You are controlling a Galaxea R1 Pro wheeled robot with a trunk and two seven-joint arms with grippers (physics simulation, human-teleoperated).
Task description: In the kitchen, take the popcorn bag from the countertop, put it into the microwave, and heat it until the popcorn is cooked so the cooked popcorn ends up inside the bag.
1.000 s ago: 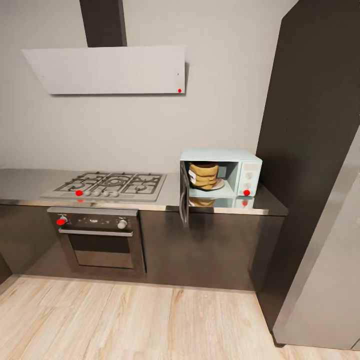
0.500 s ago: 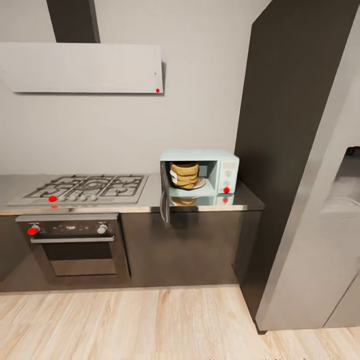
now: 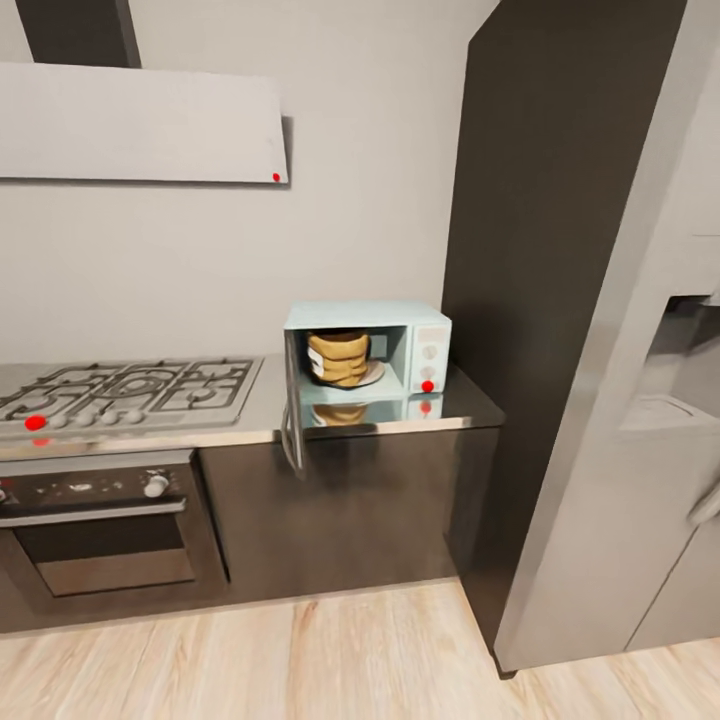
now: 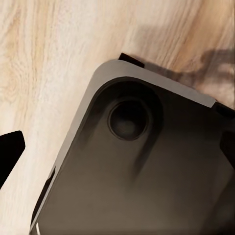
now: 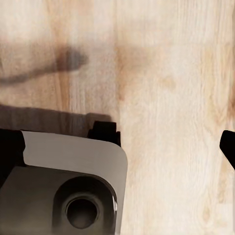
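Popcorn bag (image 3: 338, 358) inside open microwave (image 3: 412, 345), no tool nearby.

My head view cuts off the black-grated gas hob (image 3: 120, 392) and the dark built-in oven (image 3: 95, 525) at its left edge, and the tall grey fridge (image 3: 640, 420) at its right. Inside the pale mint-blue microwave (image 3: 400, 320), the tan crumpled popcorn bag (image 3: 338, 359) hides its own contents; its label is too small to read. In my wrist views, my left gripper (image 4: 117, 149) and right gripper (image 5: 117, 142) show only dark fingertips at the frame edges.
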